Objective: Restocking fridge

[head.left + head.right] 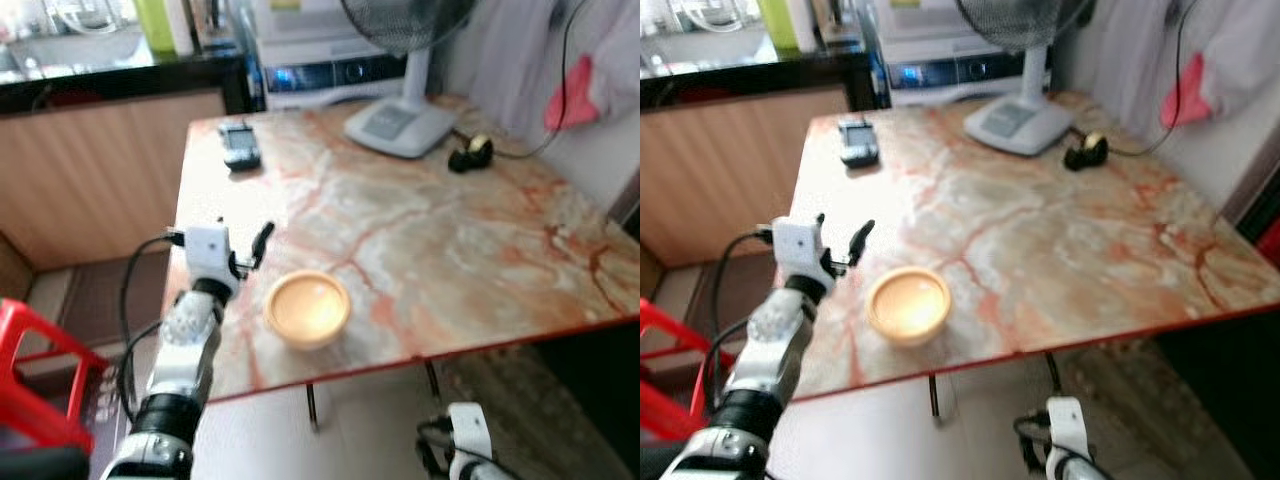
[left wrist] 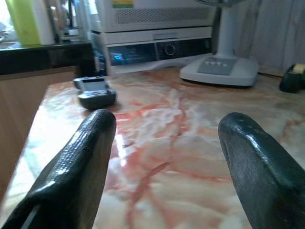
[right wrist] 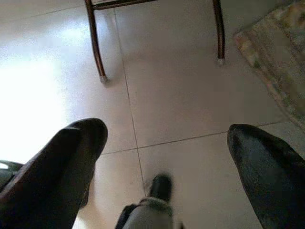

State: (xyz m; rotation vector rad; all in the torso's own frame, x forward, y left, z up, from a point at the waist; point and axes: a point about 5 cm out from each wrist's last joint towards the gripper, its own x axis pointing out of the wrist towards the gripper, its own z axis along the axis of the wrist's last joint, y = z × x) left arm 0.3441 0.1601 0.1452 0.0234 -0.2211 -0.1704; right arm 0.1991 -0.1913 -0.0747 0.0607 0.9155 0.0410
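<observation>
A marble-patterned table (image 1: 420, 240) is standing on pale floor tiles (image 3: 181, 95) — daylight is glaring across its left side. A wood-panelled counter (image 1: 100, 170) is sitting far left, a red stool (image 1: 35, 375) near left.

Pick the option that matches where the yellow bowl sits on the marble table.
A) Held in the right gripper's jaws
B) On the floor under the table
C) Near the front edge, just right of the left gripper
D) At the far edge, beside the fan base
C: the yellow bowl rests near the front edge of the marble table, just right of the left gripper, whose jaws stand open and empty.
</observation>
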